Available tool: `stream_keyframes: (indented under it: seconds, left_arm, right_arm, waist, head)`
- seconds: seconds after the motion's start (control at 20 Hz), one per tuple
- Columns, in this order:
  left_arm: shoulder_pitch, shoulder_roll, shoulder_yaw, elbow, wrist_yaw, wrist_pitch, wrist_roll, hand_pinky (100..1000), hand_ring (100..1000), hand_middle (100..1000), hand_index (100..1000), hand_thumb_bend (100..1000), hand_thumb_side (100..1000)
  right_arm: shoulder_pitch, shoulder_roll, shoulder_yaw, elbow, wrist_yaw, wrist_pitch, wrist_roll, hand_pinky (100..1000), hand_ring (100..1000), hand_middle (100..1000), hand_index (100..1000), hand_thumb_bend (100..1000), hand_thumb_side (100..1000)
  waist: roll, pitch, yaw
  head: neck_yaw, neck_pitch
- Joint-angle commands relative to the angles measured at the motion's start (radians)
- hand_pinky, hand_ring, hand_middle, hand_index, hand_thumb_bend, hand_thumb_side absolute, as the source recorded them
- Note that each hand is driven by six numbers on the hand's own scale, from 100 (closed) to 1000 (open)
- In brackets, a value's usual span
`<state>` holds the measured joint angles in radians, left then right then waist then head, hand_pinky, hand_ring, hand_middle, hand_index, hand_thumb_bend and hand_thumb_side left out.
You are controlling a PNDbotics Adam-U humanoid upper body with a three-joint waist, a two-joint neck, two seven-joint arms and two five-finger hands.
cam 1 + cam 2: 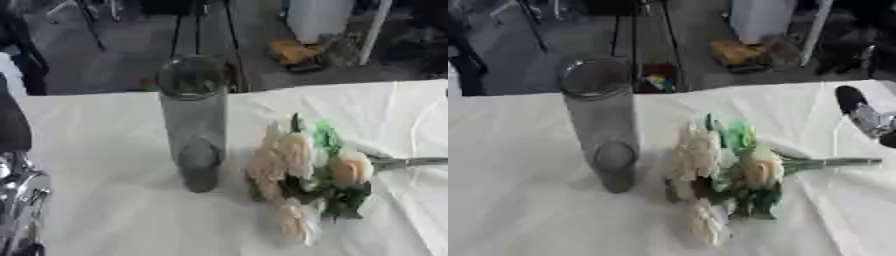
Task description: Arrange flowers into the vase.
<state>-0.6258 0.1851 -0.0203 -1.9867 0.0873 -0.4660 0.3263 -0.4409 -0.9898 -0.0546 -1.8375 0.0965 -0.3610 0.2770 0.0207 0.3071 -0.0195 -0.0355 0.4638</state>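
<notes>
A tall clear glass vase (194, 125) stands upright on the white tablecloth, left of centre, with nothing in it. A bunch of cream flowers with green leaves (306, 175) lies on the cloth to its right, blooms toward the vase and stems (837, 162) pointing right. My left hand (21, 197) shows as silver and black parts at the lower left edge, well away from the vase. My right hand (866, 117) comes in at the right edge, above the stem ends and apart from them. Neither hand holds anything I can see.
The white cloth (114, 200) covers the table and is creased at the right (833, 200). Beyond the table's far edge (96, 94) are the floor, dark stand legs (201, 30) and orange and white items (293, 50).
</notes>
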Motion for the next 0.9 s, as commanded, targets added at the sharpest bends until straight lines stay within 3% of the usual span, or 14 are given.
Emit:
stream_keyframes:
  seconds: [0.05, 0.25, 0.65, 0.7, 0.9]
  left_arm:
    - [-0.01, 0.009, 0.0, -0.013, 0.001, 0.002, -0.001, 731, 840, 835, 894, 322, 910]
    - [-0.009, 0.009, -0.002, -0.013, 0.003, 0.003, -0.003, 731, 840, 836, 894, 324, 908]
    - [-0.009, 0.007, -0.007, -0.013, 0.009, 0.005, -0.012, 731, 841, 836, 895, 322, 908]
    - [-0.009, 0.007, -0.008, -0.013, 0.01, 0.005, -0.012, 731, 840, 835, 894, 321, 907]
    - [-0.011, 0.005, -0.012, -0.013, 0.014, 0.006, -0.017, 731, 840, 835, 895, 320, 906]
  right_arm:
    - [-0.018, -0.037, -0.003, -0.016, 0.022, -0.012, 0.03, 779, 881, 773, 1000, 100, 615]
    - [-0.033, -0.055, 0.008, 0.0, 0.051, -0.053, 0.118, 794, 898, 809, 1000, 100, 506]
    - [-0.076, -0.08, 0.041, 0.071, 0.093, -0.138, 0.282, 817, 921, 855, 1000, 187, 512]
    - [-0.079, -0.081, 0.043, 0.078, 0.095, -0.144, 0.291, 827, 924, 867, 1000, 286, 526]
    - [-0.109, -0.083, 0.072, 0.13, 0.134, -0.167, 0.344, 833, 892, 869, 1000, 358, 529]
  waist:
    - [-0.005, -0.019, 0.001]
    - [-0.007, -0.022, 0.006]
    - [-0.007, -0.026, 0.013]
    - [-0.007, -0.027, 0.014]
    - [-0.005, -0.03, 0.021]
  head:
    - [-0.013, 0.002]
    - [-0.037, 0.008]
    - [-0.056, 0.016]
    - [-0.058, 0.017]
    - [-0.072, 0.02]
